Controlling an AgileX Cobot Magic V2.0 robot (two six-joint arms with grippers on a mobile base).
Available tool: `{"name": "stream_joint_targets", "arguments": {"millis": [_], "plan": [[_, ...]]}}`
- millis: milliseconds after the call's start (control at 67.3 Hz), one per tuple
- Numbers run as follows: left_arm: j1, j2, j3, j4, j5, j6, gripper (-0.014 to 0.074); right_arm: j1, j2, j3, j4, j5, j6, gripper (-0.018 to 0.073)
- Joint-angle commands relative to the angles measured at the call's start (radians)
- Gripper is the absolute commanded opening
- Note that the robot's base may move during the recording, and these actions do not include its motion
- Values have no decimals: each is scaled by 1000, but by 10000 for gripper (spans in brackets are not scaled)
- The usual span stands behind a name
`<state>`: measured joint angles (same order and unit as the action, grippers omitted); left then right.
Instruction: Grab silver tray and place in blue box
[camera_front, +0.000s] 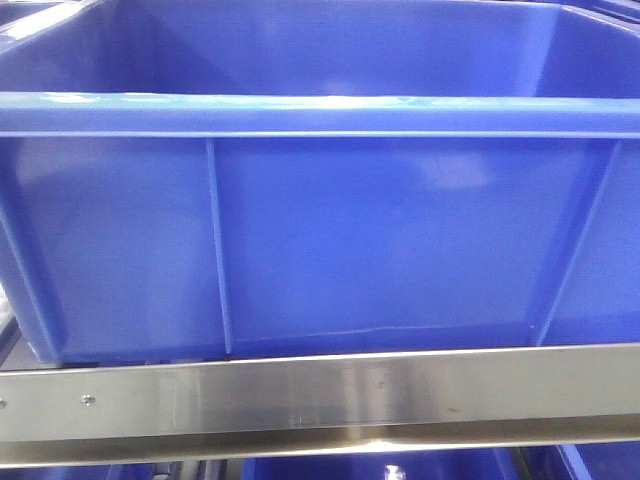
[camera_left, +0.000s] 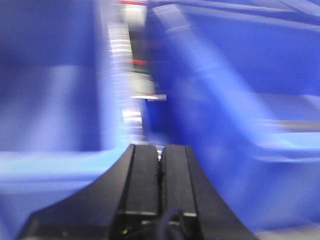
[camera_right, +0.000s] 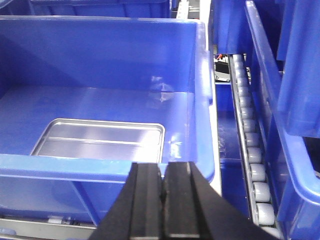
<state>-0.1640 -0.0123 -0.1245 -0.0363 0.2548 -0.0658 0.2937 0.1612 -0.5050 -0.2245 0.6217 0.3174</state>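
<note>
The blue box (camera_front: 400, 240) fills the front view, seen from its ribbed side wall. In the right wrist view the blue box (camera_right: 200, 60) is seen from above its near rim. The silver tray (camera_right: 100, 140) lies flat on the box floor at the near left, with a plain, smooth bottom. My right gripper (camera_right: 164, 167) is shut and empty, hanging over the box's near rim, apart from the tray. My left gripper (camera_left: 160, 149) is shut and empty; its view is blurred, showing blue box walls. Neither gripper shows in the front view.
A steel rail (camera_front: 320, 395) runs below the box in the front view. A roller conveyor (camera_right: 250, 145) runs along the right of the box, with another blue crate (camera_right: 295, 100) beyond it. More blue crates stand behind.
</note>
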Motion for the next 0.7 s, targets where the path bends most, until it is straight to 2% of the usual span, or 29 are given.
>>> {"name": "stream_joint_targets", "arguments": {"millis": [0, 164, 193, 684], "plan": [[60, -14, 31, -13, -215, 6, -105, 1, 15, -27, -18, -91, -3, 51], [135, -16, 157, -13, -469, 6, -105, 1, 15, -27, -18, -91, -3, 51], [142, -18, 151, -13, -424, 6, -105, 1, 15, -27, -18, -91, -3, 51], [148, -18, 152, -13, -448, 6, -105, 1, 15, -27, -18, -91, -3, 51]]}}
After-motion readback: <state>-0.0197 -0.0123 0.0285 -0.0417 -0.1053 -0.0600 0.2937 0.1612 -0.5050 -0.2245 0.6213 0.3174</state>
